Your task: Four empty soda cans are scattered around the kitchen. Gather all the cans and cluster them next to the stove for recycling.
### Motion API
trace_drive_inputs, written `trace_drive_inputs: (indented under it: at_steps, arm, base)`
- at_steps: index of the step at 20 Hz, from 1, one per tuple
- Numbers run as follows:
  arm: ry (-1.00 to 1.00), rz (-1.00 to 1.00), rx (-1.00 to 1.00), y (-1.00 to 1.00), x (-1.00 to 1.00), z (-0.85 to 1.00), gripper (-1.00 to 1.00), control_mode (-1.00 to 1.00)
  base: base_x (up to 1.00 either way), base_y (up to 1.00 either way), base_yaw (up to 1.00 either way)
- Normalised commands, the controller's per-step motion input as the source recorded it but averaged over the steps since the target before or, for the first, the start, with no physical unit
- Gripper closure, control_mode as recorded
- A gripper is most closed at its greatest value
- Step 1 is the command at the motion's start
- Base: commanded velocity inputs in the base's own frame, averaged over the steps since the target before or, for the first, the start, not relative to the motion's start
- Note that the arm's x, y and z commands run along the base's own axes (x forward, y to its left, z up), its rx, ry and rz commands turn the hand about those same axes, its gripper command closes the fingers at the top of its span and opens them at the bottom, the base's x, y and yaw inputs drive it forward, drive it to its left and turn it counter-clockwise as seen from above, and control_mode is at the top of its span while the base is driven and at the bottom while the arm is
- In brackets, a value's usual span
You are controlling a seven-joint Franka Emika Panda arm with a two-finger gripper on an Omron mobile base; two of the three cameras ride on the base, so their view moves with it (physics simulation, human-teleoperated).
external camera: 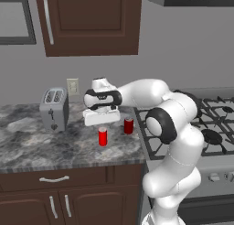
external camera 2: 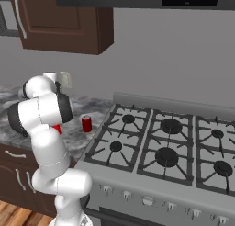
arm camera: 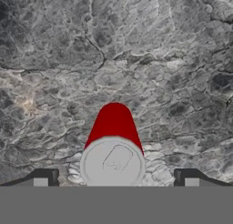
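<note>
The claw [arm camera: 113, 182] hangs wide open and empty directly above an upright soda can [arm camera: 113, 145] on the marbled bench [external camera: 41, 141], its tips flanking the silvery top. A second can [external camera: 129, 125] stands just beside the stove [external camera: 215, 128]. The arm reaches left, hand pointing down; either a grasp or a release seems in hand.

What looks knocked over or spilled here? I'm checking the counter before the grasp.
Nothing stands out. Both soda cans stand upright on the marble counter left of the stove, apart from each other. The open end effector hangs over the nearer one.
</note>
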Motion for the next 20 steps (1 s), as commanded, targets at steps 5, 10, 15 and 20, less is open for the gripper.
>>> trace_drive_inputs:
  at_steps: [5, 10, 15, 20]
  arm:
    - [0.0, 0.0, 0.0, 0.0, 0.01, -0.15, -1.0, -1.0]
    - [0.0, 0.0, 0.0, 0.0, 0.01, -0.4, -1.0, -1.0]
    - [0.0, 0.0, 0.0, 0.0, 0.01, -0.02, -1.0, -1.0]
    - [0.0, 0.0, 0.0, 0.0, 0.0, 0.0, 1.0, -1.0]
  base:
    - [0.0, 0.0, 0.0]
    - [0.0, 0.0, 0.0]
    - [0.0, 0.0, 0.0]
    - [0.0, 0.0, 0.0]
